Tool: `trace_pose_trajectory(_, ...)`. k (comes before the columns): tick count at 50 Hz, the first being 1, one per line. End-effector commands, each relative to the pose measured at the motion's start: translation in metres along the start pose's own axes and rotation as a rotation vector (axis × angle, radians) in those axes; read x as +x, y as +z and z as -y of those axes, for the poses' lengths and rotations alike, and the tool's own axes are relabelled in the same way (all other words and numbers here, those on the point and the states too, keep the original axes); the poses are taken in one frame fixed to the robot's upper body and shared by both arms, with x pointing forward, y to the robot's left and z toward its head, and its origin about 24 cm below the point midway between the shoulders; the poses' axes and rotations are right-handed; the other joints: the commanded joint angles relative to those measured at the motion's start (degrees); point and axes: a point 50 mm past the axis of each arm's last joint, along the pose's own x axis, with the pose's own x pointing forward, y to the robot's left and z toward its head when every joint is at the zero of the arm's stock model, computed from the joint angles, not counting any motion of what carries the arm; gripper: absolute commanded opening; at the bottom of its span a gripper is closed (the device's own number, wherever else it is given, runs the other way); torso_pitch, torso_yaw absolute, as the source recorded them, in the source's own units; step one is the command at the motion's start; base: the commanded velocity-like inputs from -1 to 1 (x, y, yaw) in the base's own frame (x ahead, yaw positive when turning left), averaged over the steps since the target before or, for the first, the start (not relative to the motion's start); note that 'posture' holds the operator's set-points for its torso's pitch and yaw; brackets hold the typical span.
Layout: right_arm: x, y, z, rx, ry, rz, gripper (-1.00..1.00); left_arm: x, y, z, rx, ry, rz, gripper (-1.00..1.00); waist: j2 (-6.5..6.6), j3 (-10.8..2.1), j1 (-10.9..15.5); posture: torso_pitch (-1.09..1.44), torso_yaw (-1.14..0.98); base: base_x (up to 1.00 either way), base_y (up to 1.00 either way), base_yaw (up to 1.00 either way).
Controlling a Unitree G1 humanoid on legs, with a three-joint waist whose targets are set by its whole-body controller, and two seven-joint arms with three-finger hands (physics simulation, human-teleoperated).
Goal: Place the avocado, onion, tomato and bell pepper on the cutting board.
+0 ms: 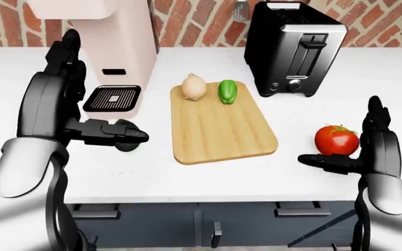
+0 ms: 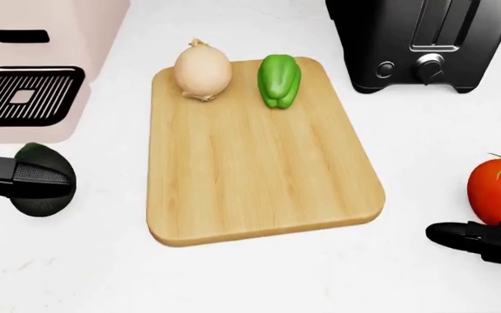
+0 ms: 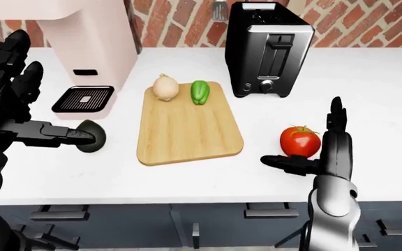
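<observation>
so: onion (image 2: 202, 70), bell pepper (image 2: 279, 79) already on cutting board (image 2: 259, 169). tomato (image 1: 336, 139) right of board, avocado (image 2: 38, 189) left, apparently untouched. left hand (image 1: 110, 133), right hand (image 3: 306, 157) open, fingers spread beside them.

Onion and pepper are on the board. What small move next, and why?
Probably close the right hand round the tomato: its open fingers already stand beside it, and the board lies just left. The avocado by the open left hand can follow.
</observation>
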Motion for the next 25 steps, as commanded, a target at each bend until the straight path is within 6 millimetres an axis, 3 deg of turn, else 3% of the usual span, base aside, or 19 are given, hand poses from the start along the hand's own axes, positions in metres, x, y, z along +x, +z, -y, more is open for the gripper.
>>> trace_pose_trajectory(1,-0.001,0.013,0.005,0.0,-0.033,0.082,0.9,-0.002,0.012,-0.004,0.019,0.029,0.069,1.0,-0.03,-1.1,0.0,0.0,0.0,0.0,0.0,0.0)
trace_pose_trajectory(14,-0.002,0.002,0.009,-0.02,-0.037,0.048,0.59,-0.002,0.015,-0.007,0.025,0.03,0.075,1.0,-0.11,-0.99,0.0,0.0,0.0,0.0,0.0,0.0)
trace_pose_trajectory(20,-0.003,0.0,0.008,-0.023,-0.036,0.043,0.29,-0.003,0.014,-0.007,0.028,0.031,0.073,1.0,-0.19,-0.98,0.0,0.0,0.0,0.0,0.0,0.0)
trace_pose_trajectory(24,-0.003,-0.001,0.008,-0.017,-0.034,0.04,0.0,-0.003,0.012,-0.006,0.029,0.028,0.071,1.0,-0.23,-0.97,0.0,0.0,0.0,0.0,0.0,0.0)
trace_pose_trajectory(25,-0.004,0.003,0.008,-0.023,-0.03,0.048,-0.43,-0.004,0.014,-0.008,0.032,0.032,0.074,1.0,-0.23,-0.99,0.0,0.0,0.0,0.0,0.0,0.0)
